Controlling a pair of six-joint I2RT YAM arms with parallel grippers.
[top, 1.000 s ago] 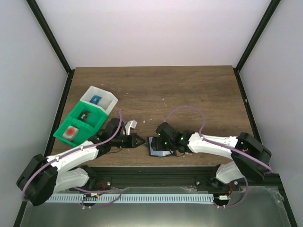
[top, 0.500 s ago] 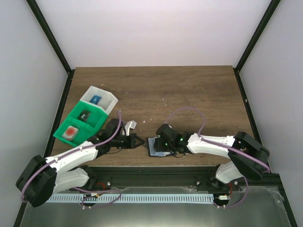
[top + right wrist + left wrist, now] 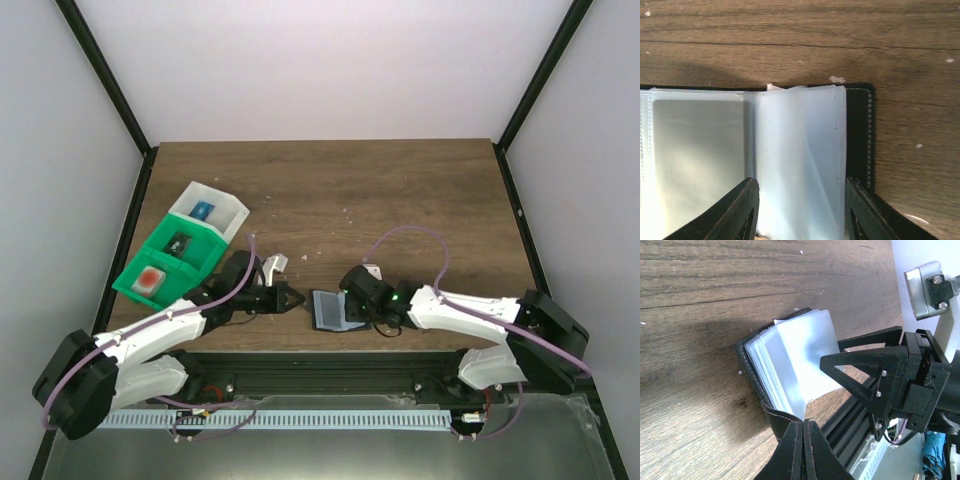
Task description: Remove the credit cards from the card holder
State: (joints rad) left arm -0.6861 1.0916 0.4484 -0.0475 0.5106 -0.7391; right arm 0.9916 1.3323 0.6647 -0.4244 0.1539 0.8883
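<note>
Looks early: 0 credit cards seen loose on table [image 3: 400,200]. Seeing card holder [image 3: 330,310] open at near table edge, between both grippers, clear sleeves [image 3: 800,140] fanned up. Reading left gripper [image 3: 801,427] as fully closed, tips touching black cover. Reading right gripper [image 3: 801,200] as jaws apart, straddling 1 sleeve. Can't tell whether sleeves hold cards; bins [image 3: 130,293] too small to read.

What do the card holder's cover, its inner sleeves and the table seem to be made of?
Cover of the card holder: black leather or leatherette, matte, with light stitching along the rim. Its inner sleeves: clear, glossy, flexible plastic; the leaves curl and look translucent. The table: wood-grain top, possibly laminate; matte brown streaks.
</note>
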